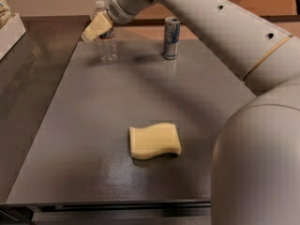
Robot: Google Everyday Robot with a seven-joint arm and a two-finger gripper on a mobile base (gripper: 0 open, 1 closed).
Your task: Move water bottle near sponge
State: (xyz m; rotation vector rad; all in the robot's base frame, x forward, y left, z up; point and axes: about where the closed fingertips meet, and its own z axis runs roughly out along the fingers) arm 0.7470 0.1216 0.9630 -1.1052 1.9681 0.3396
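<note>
The water bottle stands upright at the far left of the grey table top. It is clear and ribbed, with a white cap. My gripper is at the bottle's upper part and covers its label area from the front. Whether it touches the bottle does not show. The sponge, pale yellow with wavy edges, lies flat near the table's middle front, well apart from the bottle. My arm reaches in from the right and fills the right side of the view.
A slim silver-and-blue drinks can stands upright at the far middle, to the right of the bottle. A white box sits on the counter at the far left. The table's front edge runs along the bottom.
</note>
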